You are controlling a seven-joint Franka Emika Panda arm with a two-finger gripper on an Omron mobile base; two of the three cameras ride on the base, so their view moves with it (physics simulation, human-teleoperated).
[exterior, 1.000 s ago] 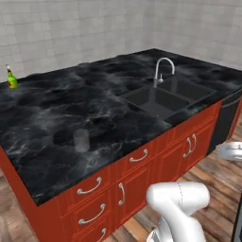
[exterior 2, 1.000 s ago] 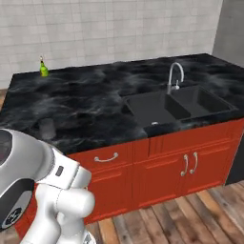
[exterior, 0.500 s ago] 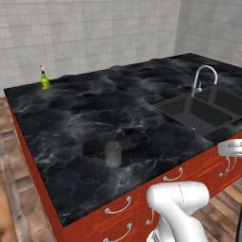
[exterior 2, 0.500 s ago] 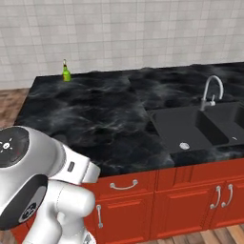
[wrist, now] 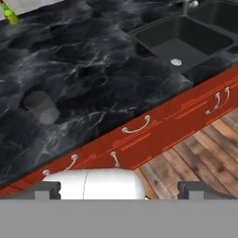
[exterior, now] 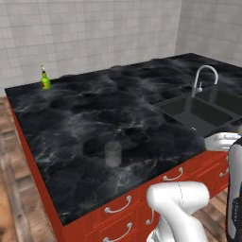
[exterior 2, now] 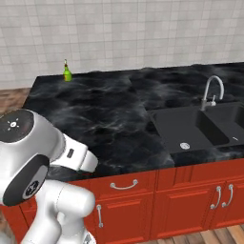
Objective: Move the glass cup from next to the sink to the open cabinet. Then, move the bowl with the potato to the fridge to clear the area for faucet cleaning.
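Gripper [wrist: 118, 188] wide open, seemingly empty

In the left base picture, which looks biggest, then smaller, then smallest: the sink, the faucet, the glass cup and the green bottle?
1. The sink, by far.
2. The faucet.
3. The glass cup, though it stands nearer the camera, which may flatter it.
4. The green bottle, far back, so its real size is unsure.

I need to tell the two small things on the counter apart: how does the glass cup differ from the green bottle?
The glass cup is see-through grey; the green bottle is bright green with a dark neck. The cup is squat and straight-sided; the bottle narrows to a slim top. The cup stands near the counter's front edge, left of the sink; the bottle stands at the far back corner. Both stand upright on the black marble counter.
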